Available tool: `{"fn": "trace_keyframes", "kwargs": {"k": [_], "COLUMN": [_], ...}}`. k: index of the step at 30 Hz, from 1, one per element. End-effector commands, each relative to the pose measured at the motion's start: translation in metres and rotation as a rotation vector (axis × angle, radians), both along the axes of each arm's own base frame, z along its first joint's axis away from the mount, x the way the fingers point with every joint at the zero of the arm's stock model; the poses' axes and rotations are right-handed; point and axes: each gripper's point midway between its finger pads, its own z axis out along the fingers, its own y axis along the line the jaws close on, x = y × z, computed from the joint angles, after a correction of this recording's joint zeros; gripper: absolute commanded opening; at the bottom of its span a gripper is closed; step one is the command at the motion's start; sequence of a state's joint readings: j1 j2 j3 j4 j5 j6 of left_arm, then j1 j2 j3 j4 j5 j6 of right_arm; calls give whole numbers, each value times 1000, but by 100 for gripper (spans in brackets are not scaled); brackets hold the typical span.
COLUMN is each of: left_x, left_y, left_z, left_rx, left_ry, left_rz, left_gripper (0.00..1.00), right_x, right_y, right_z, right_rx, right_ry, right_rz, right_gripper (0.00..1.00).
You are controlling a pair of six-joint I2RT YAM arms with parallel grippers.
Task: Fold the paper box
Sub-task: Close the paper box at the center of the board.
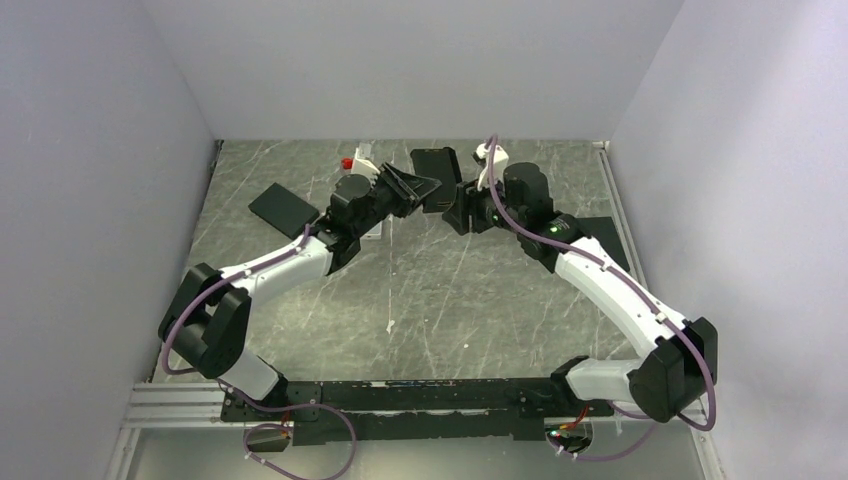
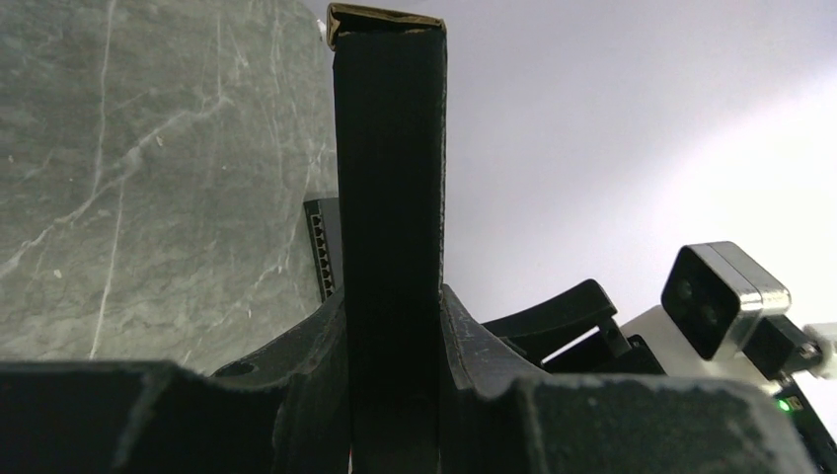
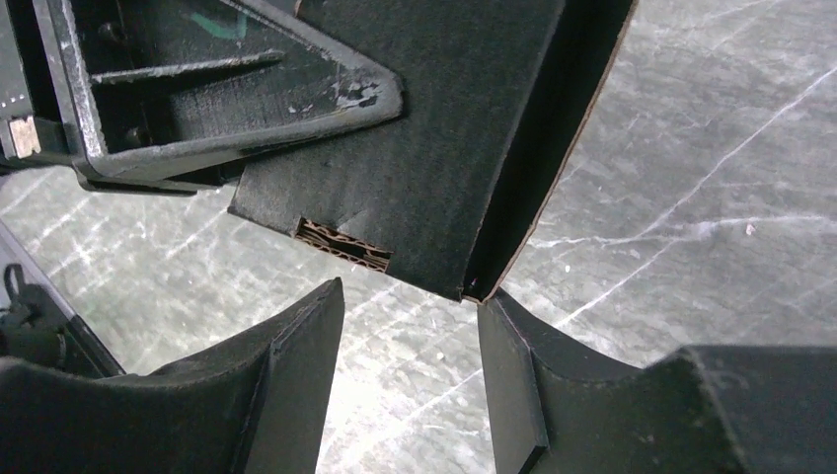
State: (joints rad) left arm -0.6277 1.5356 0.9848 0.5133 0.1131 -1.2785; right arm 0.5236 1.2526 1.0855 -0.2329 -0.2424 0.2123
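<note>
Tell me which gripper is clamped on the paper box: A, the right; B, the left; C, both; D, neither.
B: the left gripper is shut on a panel of the box, while the right gripper stands open at the box's corner.

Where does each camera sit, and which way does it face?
Top external: above and behind, looking down on the table; both arms show.
Left wrist: on that arm, looking along the left gripper, clamped on the paper box.
Right wrist: on that arm, looking past the open right gripper at the box.
Shared: every view shows the box.
</note>
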Motion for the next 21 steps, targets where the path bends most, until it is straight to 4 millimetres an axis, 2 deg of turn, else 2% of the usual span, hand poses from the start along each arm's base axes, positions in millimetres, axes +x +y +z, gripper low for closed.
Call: {"fn": "trace_keyframes", "kwargs": {"k": [1,8,14,19,21], "left_x": [-5,-8,-10,-12,-14], "left_y": [-19,-24,-34,-31,-26], "left_z": [-13,-27,-35,-22,-14], "left_rx": [53,85,74,65,45], "left_ry": [48,92,114,33,-12], "left_rz": [-29,-63,-109,-133,-148], "left_gripper": [0,0,0,0,0], "right_x": [-37,-43,-51,-35,-35], "right_y": [58,66,69,45,37], "right_z": [69,58,59,58,60], "right_rx": [107,45,50,10,-1], "right_ry": [-154,-140,-132,-192,-228], "right_rz": [296,393,445,356,366], "right_gripper": [56,58,59,64,66]}}
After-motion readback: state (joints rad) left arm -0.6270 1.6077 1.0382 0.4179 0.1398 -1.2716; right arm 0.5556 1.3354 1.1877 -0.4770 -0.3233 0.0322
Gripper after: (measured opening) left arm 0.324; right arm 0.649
